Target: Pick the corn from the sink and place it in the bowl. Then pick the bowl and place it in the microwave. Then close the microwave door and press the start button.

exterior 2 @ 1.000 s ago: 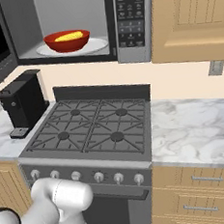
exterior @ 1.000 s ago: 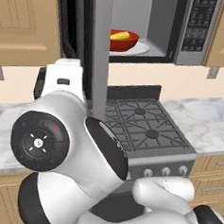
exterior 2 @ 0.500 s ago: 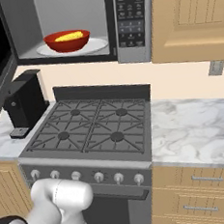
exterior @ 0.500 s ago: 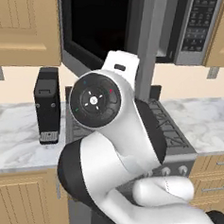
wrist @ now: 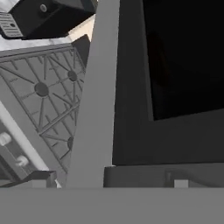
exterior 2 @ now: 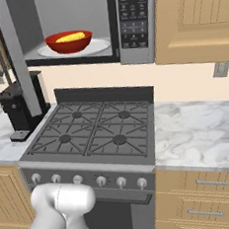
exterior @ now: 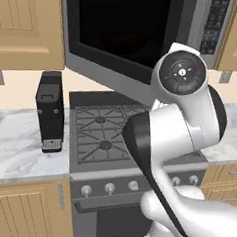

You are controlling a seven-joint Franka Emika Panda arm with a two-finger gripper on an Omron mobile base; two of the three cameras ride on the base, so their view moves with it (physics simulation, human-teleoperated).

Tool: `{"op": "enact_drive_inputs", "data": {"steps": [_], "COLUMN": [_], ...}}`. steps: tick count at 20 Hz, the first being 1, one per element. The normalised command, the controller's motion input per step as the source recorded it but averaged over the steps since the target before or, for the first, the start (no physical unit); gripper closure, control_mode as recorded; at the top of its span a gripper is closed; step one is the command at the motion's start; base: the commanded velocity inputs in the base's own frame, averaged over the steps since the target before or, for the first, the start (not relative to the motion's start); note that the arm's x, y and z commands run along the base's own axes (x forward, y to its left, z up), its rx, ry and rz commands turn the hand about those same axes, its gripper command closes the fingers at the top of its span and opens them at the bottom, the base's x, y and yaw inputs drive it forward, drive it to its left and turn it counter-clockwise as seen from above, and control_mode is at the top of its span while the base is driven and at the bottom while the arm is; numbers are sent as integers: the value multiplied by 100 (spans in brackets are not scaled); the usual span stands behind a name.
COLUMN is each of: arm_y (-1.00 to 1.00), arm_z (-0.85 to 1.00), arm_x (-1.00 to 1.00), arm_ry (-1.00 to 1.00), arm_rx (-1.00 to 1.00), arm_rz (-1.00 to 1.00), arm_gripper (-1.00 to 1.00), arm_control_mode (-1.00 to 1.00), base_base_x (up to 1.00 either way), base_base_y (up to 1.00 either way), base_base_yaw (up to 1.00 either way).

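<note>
The yellow corn [exterior 2: 72, 37] lies in the red bowl [exterior 2: 68, 43], which stands on the white turntable inside the microwave [exterior 2: 72, 11]. The microwave door [exterior: 121, 35] hangs partly swung in, and its black glass covers the cavity in the left base view. From the right base view the door [exterior 2: 16, 61] is seen nearly edge-on at the left. My gripper [wrist: 109, 181] is open, close against the door's grey frame [wrist: 98, 96], with the dark glass [wrist: 183, 57] to the right. The keypad panel [exterior 2: 134, 15] sits to the right of the cavity. The sink is out of view.
A black coffee machine [exterior: 51, 111] stands on the marble counter [exterior 2: 197, 128] left of the gas stove [exterior 2: 98, 130]. Wooden cabinets [exterior 2: 196, 14] flank the microwave. My white arm [exterior: 180, 125] rises in front of the stove.
The microwave door has swung from wide open toward the cavity. My arm has swept rightward across the left base view with it.
</note>
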Motion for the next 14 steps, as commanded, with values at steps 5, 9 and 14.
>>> {"op": "enact_drive_inputs", "data": {"steps": [5, 9, 14], "arm_y": [-79, -64, -61], "arm_z": [1, 3, 12], "arm_x": [95, 100, 100], "arm_ry": [0, 0, 0], "arm_rx": [0, 0, 0], "arm_rz": [0, 0, 0], "arm_gripper": [-100, -100, -100], "arm_control_mode": [-100, -100, -100], "base_base_x": [0, 0, 0], "base_base_y": [0, 0, 0], "base_base_yaw": [0, 0, 0]}}
